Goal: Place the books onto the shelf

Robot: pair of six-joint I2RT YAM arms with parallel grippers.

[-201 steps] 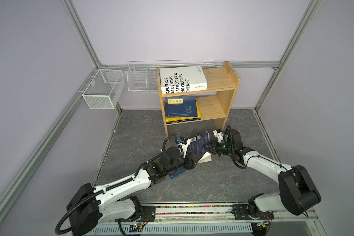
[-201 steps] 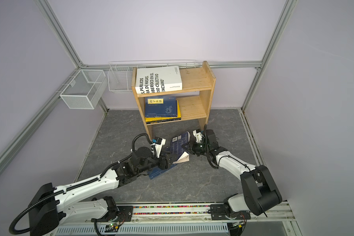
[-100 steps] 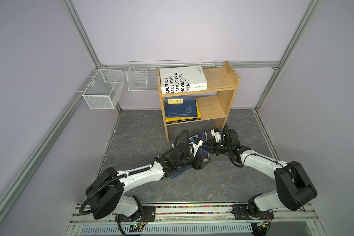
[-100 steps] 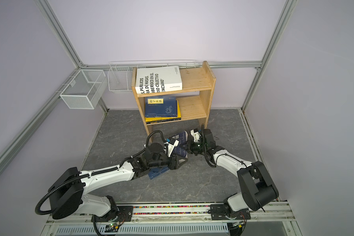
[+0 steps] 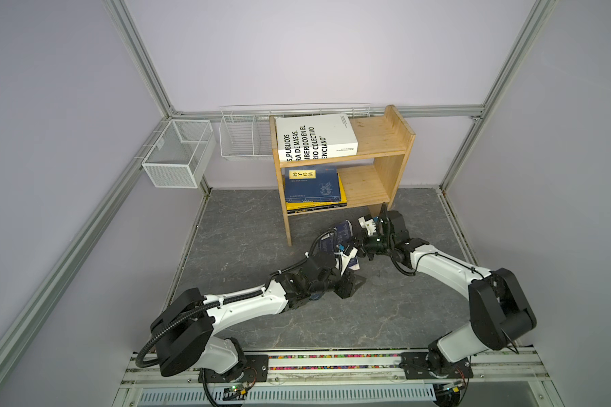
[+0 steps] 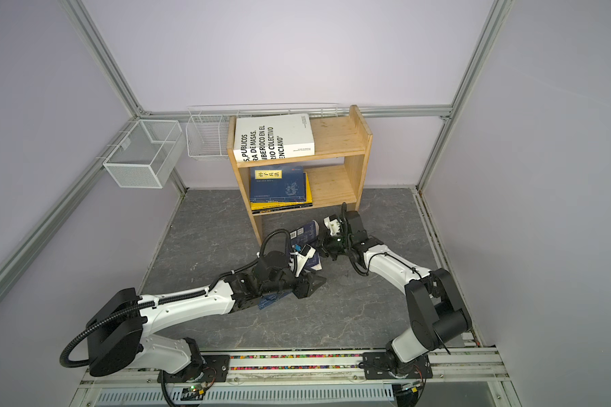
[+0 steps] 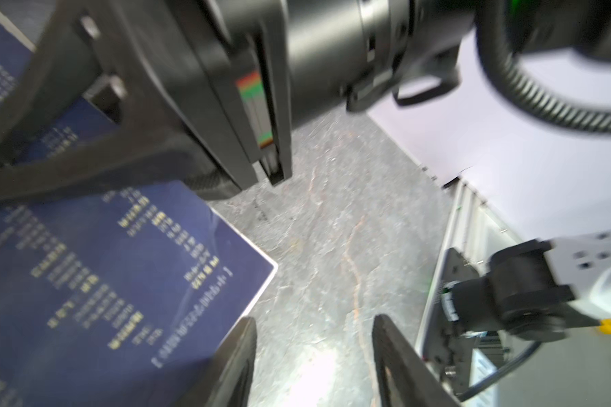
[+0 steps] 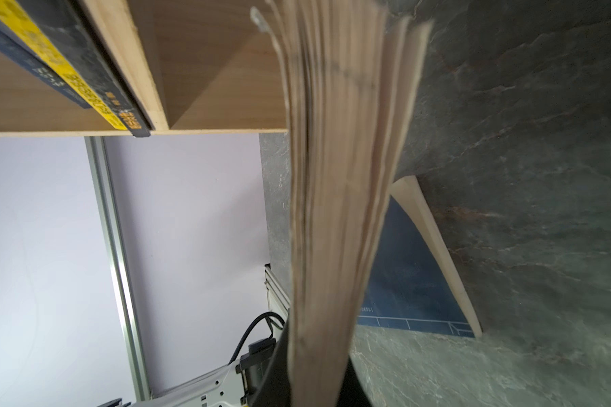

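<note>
navy book (image 5: 344, 229) is low down just in front of the shelf (image 5: 399, 141), right gripper (image 5: 359, 243) clamped on its pages; left gripper (image 7: 313, 319) gaping, empty, over the grey marbled floor (image 5: 240, 243); white book (image 5: 314, 137) on the top tier reads "COLECTIVO"; lilac walls (image 5: 297, 53)

We find the shelf (image 5: 395, 141) at the back wall, two baskets (image 5: 177, 158) left of it. A big book (image 5: 314, 137) lies on its top tier, a stack (image 5: 314, 190) on the lower. In front, the right gripper (image 5: 358, 244) holds a raised book (image 5: 346, 229) over a flat book (image 8: 413, 282) on the floor (image 5: 244, 239).
</note>
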